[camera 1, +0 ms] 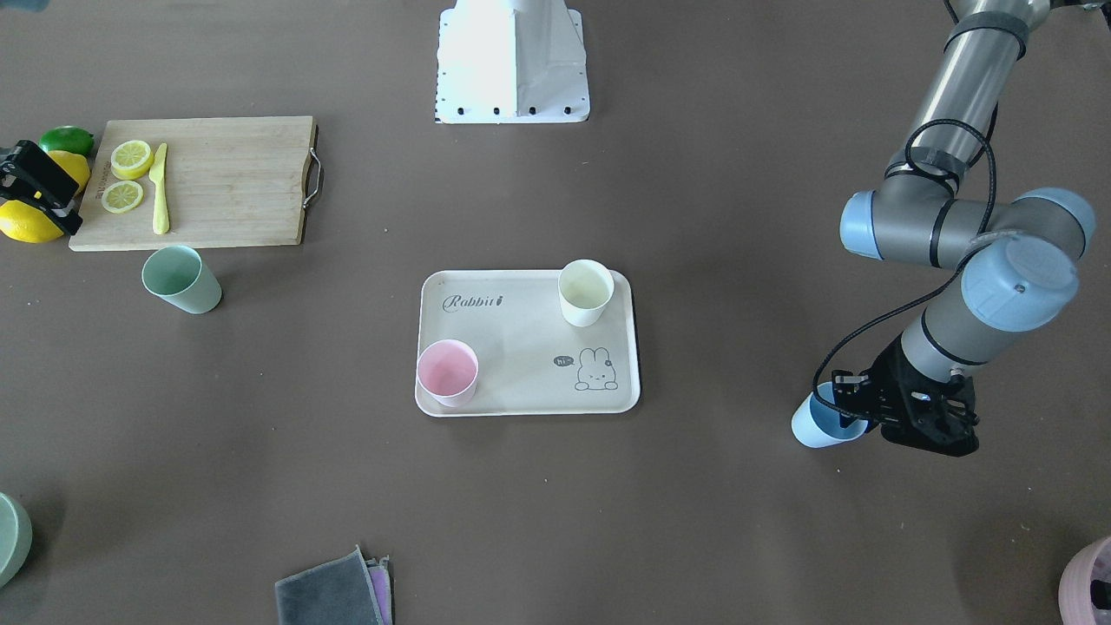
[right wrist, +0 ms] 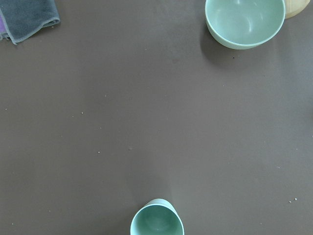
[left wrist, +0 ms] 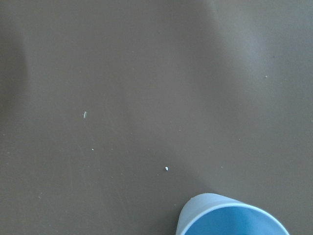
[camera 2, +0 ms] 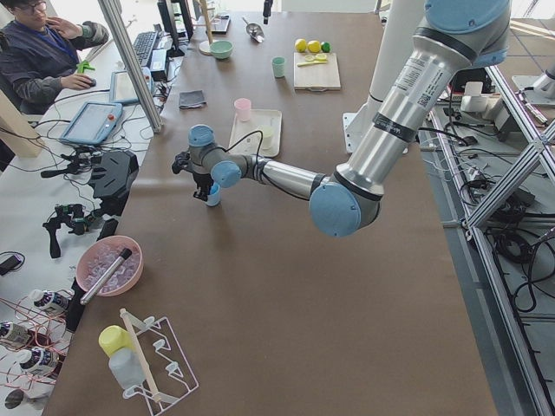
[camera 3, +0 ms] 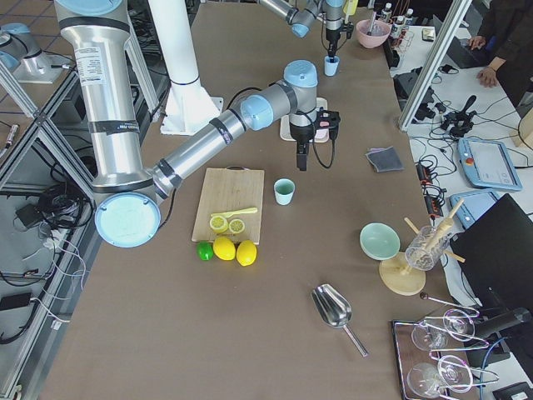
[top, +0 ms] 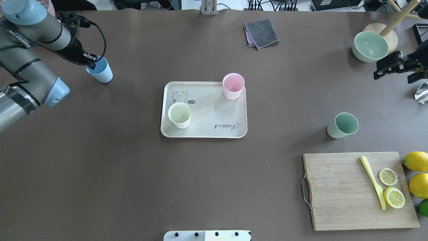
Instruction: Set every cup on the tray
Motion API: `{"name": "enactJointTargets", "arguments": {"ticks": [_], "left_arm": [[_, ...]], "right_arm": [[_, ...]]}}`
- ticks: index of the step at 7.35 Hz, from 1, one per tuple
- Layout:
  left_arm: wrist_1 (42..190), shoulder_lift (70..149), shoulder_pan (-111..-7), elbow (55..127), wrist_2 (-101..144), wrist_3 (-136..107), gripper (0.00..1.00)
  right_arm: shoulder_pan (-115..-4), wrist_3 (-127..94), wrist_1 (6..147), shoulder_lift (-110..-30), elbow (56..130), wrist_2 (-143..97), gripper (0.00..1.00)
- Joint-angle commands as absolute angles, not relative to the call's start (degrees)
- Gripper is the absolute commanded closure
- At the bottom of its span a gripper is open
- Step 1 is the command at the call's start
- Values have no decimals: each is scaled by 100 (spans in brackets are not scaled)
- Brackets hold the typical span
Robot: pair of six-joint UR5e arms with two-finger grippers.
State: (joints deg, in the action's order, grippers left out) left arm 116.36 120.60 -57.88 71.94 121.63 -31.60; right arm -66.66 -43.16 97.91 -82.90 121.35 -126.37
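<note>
Tray sits mid-table w/ cream cup at its bunny end and pink cup at a far corner, both upright. Blue cup is off tray, well to robot's L. L gripper is right at its rim, one finger seemingly inside; can't tell if clamped. Mint cup is on table near cutting board. R gripper hangs by green bowl; jaws wide open.

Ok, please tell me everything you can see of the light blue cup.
The light blue cup is a small, matte tumbler without handle, plastic by its look, upright and open upward. It is off the tray, far on the robot's left. The left gripper is at its rim; whether it grips is unclear.
</note>
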Motion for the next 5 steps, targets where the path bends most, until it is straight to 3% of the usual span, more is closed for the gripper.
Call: {"name": "enactJointTargets", "arguments": {"ticks": [1, 3, 5], "left_arm": [[11236, 12460, -5792, 7382, 12199, -3225, 100], [11074, 12611, -5347, 7865, 12199, -4240, 100], [11083, 13058, -4618, 7849, 12120, -5224, 100]], "right_arm": [[-6741, -4080, 9791, -8366, 12103, -12630, 0], [-7021, -3368, 9747, -8778, 12103, -12665, 0], [-7276, -2788, 9747, -9095, 12103, -12805, 0]]}}
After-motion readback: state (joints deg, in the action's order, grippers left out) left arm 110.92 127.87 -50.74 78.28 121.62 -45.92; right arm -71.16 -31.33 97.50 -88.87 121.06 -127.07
